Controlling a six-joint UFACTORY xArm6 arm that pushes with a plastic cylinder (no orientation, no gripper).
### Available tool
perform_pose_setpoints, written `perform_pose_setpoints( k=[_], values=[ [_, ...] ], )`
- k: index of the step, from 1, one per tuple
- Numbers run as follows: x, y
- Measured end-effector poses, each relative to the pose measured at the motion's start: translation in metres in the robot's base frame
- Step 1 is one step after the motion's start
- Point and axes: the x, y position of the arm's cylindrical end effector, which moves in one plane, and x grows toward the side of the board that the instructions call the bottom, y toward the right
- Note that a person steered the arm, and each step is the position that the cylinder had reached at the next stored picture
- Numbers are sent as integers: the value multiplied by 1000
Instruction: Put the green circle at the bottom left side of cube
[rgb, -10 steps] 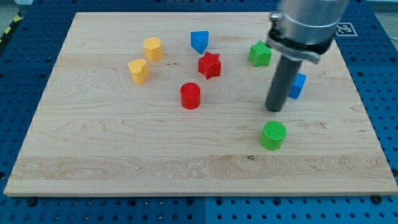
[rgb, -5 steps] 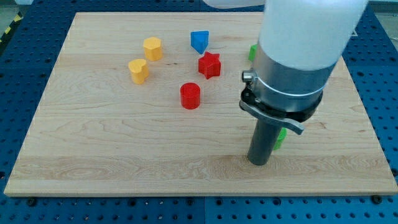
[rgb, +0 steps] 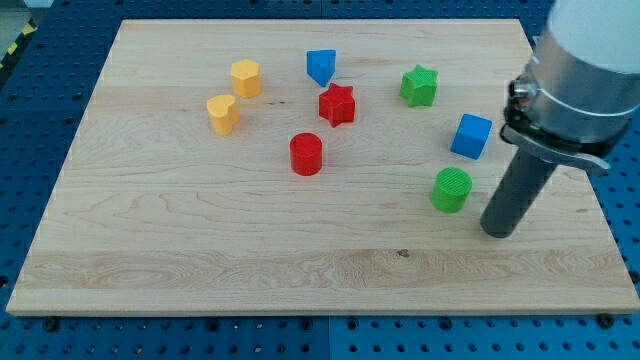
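The green circle (rgb: 451, 189) stands on the wooden board (rgb: 200, 250), just below and slightly left of the blue cube (rgb: 471, 136), with a small gap between them. My tip (rgb: 498, 231) rests on the board to the right of and a little below the green circle, not touching it. The rod rises toward the view's top right and the arm body covers the board's right edge there.
A green star (rgb: 419, 86) lies above the cube. A red star (rgb: 337, 104), a blue triangular block (rgb: 320, 67) and a red cylinder (rgb: 306, 154) sit mid-board. A yellow hexagon (rgb: 245, 77) and a yellow heart (rgb: 222, 114) lie at upper left.
The green circle has moved up the board, closer to the blue cube. My tip went down to the circle's lower left, then swung over to its right.
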Motion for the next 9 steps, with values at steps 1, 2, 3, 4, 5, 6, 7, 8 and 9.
perform_pose_setpoints(
  k=[1, 2, 3, 4, 5, 6, 7, 8, 9],
  values=[
    [-1, -23],
    [-4, -50],
    [-6, -49],
    [-6, -33],
    [-6, -28],
    [-11, -42],
    [-21, -43],
    [-28, -43],
    [-21, -25]
  ],
)
